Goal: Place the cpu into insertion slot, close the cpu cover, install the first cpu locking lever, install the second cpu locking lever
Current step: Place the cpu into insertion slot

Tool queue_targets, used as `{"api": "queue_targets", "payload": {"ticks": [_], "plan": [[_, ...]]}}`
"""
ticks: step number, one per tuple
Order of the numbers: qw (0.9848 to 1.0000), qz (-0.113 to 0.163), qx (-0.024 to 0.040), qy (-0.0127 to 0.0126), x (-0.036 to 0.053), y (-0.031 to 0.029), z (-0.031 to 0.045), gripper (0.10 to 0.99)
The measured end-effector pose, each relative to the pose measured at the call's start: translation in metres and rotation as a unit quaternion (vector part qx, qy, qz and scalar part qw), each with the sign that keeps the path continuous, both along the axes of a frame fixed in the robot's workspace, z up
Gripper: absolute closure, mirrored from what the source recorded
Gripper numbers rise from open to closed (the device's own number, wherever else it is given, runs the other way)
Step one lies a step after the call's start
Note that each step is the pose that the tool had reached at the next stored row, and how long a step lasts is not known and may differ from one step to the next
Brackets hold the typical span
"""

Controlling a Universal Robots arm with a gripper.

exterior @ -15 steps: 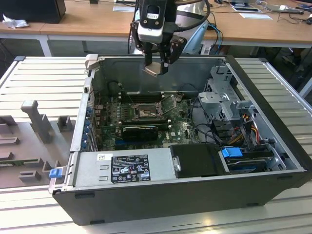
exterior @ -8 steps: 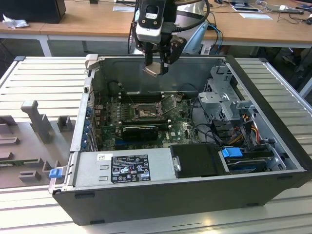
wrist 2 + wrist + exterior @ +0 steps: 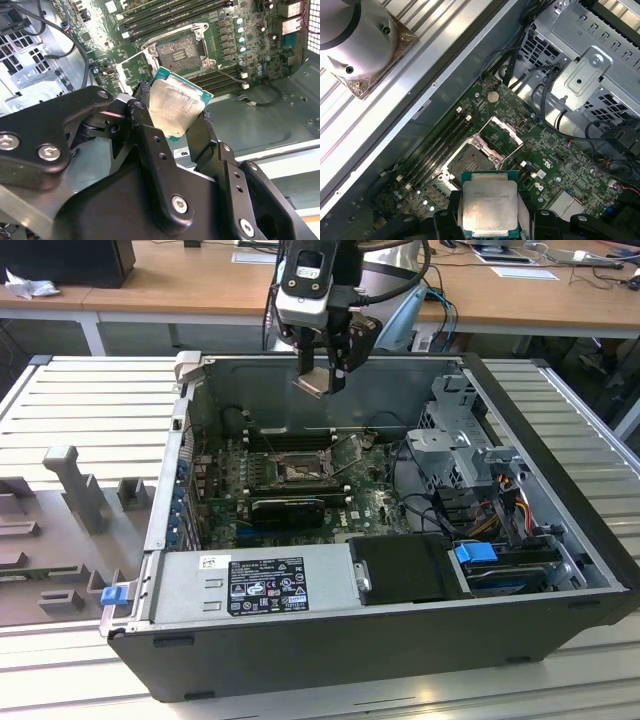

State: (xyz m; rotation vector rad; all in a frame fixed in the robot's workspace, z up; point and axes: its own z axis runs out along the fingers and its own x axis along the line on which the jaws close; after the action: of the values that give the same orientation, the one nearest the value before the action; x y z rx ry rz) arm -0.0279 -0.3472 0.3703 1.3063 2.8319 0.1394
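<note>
Pinching the chip (image 3: 489, 206) by opposite edges, my gripper (image 3: 322, 378) hangs well above the bare socket (image 3: 181, 48) (cover (image 3: 503, 134) flipped open).

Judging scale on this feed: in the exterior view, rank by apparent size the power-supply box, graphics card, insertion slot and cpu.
1. power-supply box
2. graphics card
3. insertion slot, nearly the card's size: unsure
4. cpu, in the claw
</note>
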Motion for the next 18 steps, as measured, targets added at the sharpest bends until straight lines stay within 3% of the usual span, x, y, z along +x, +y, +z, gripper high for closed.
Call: {"api": "queue_targets", "payload": {"ticks": [8, 18], "plan": [[0.9996, -0.027, 0.0, 0.0, 0.0, 0.0, 0.0, 0.553], [0.9953, -0.097, 0.0, 0.0, -0.0003, 0.0, -0.0008, 0.553]]}}
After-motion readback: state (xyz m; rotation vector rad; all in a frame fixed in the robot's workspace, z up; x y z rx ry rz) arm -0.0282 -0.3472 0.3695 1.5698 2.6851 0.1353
